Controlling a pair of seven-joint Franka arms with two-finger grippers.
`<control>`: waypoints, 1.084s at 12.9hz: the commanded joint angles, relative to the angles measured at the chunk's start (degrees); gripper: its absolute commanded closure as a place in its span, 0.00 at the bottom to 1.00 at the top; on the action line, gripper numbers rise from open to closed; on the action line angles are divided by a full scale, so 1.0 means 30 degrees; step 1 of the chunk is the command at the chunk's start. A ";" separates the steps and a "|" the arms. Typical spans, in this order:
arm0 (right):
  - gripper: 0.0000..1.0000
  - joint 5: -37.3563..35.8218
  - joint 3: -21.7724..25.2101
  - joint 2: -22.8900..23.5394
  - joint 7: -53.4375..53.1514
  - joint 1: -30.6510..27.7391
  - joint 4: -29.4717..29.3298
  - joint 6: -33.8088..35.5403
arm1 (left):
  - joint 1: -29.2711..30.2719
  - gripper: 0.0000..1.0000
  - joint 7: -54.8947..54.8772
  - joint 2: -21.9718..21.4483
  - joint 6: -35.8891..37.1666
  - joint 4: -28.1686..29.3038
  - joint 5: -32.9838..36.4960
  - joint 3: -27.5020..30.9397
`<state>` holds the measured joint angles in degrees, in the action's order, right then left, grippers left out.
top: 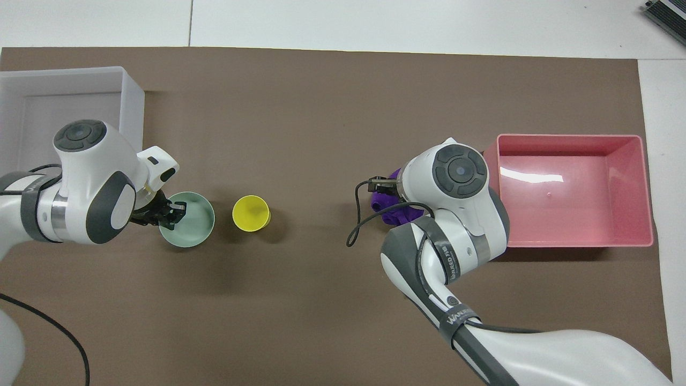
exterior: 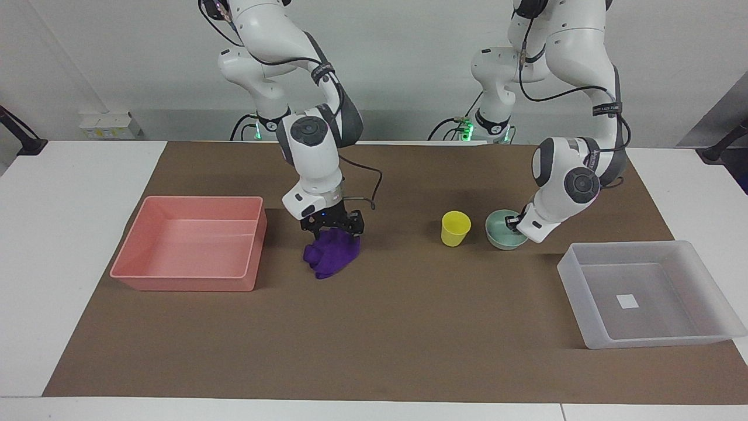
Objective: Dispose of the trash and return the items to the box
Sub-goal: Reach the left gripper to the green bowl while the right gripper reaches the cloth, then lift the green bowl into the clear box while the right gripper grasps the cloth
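Observation:
The purple cloth wad [exterior: 328, 258] lies on the brown mat beside the pink bin; in the overhead view the right arm hides most of the wad [top: 379, 201]. My right gripper [exterior: 332, 230] is open and coming down just above the wad's top. The mint-green bowl [exterior: 498, 235] stands beside the yellow cup [exterior: 456, 228], toward the left arm's end. My left gripper [exterior: 514, 223] is low at the bowl's rim and closing on it, one finger inside the bowl [top: 195, 226]. The cup [top: 251, 213] stands free. The translucent box [exterior: 590, 334] holds only its white sticker.
The pink bin [exterior: 187, 283] stands at the right arm's end of the mat, with nothing in it. The translucent box [top: 131, 96] stands at the left arm's end, farther from the robots than the bowl. A black cable loops from the right wrist over the mat.

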<state>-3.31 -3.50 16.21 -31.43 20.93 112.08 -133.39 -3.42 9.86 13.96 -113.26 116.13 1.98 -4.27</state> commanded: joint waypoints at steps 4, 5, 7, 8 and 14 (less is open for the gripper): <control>0.62 -0.2560 -0.0005 0.0047 -0.1008 -0.0061 0.1512 -0.1177 | -0.0001 1.00 -0.0444 -0.0578 0.5390 -0.3950 0.0395 0.0223; 0.96 -0.2560 -0.0005 0.0017 -0.0950 -0.0119 0.1834 -0.1819 | 0.0057 1.00 -0.0765 -0.0726 0.6481 -0.4861 0.0424 0.0253; 1.00 -0.2560 -0.0035 -0.0041 -0.1066 -0.0120 0.2043 -0.2294 | 0.0552 1.00 -0.1263 -0.0728 0.7308 -0.6707 0.1064 0.0282; 1.00 -0.2560 -0.0035 -0.0215 -0.1009 -0.0207 0.1898 -0.2295 | 0.0991 1.00 -0.1934 -0.0699 0.7486 -0.7731 0.1504 0.0253; 1.00 -0.2267 -0.0064 -0.2731 -0.0832 -0.1404 0.1837 -0.1711 | 0.3540 1.00 -0.4750 0.0471 0.4831 -0.9236 0.1537 0.0282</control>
<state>-9.36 -3.13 11.90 -32.89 18.97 116.37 -139.55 5.88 -2.83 12.37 -95.28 90.33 5.69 -3.12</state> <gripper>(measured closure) 0.925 0.960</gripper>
